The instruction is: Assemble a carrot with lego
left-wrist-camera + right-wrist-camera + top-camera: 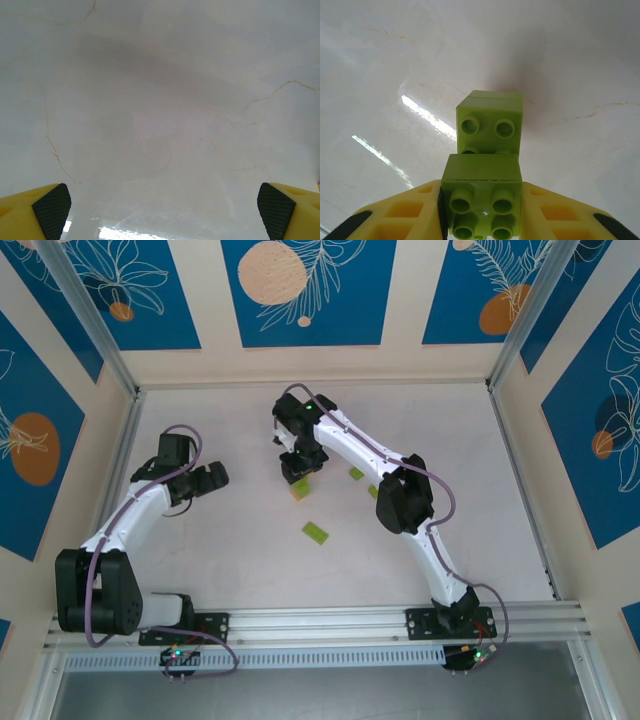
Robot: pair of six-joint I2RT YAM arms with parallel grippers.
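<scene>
My right gripper [482, 212] is shut on a lime-green square lego brick [482, 197] whose studs face the camera. Just beyond it lies a second lime-green brick [490, 122], its near studs covered by the held one; I cannot tell whether they are joined. From above, the right gripper [300, 466] hangs over a small green-and-orange stack [298, 490], the carrot, near the table's middle. My left gripper [212, 478] is open to the left of it, well apart. Its fingers [50, 212] stand wide over bare table.
Three loose lime-green bricks lie on the table: one [316, 532] in front of the stack, and two [356, 473] [373, 491] to its right beside the right arm's forearm. Walls enclose the table on the left, back and right.
</scene>
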